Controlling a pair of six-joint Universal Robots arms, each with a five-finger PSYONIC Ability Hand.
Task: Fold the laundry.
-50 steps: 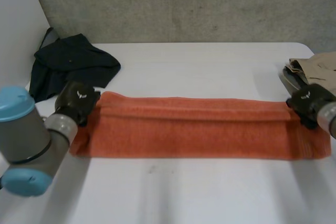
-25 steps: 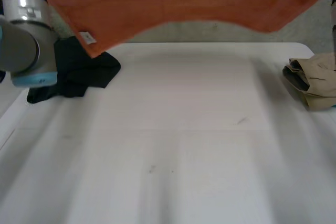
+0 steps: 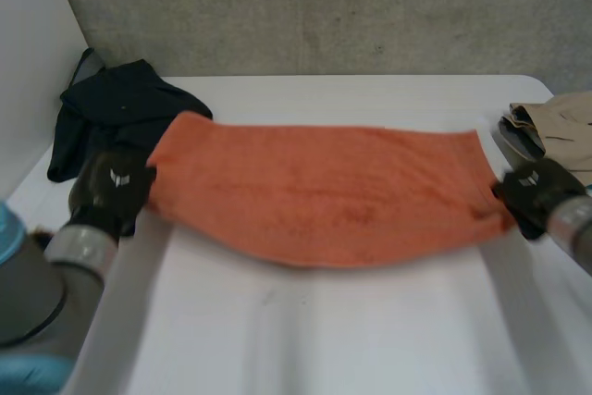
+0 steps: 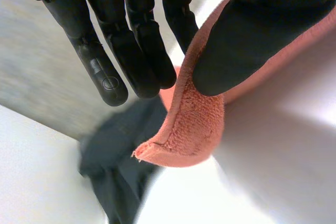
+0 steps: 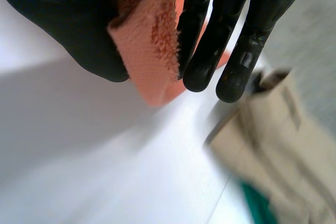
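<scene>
The orange towel (image 3: 324,196) hangs over the table (image 3: 370,339) (sagging in the middle). The left hand (image 3: 113,190) and right hand (image 3: 532,193) each pinch one end, thumb against fingers. It looks soft and floppy; corners hold best.

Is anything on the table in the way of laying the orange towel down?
Nothing visible. The white table near the orange towel looks bare; the black garment and beige clothes lie at the table's ends.

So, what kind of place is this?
Probably a robot lab or test bench, not a home: a bare white table, a concrete wall, and a left robot hand and right robot hand holding an orange towel between them.
</scene>
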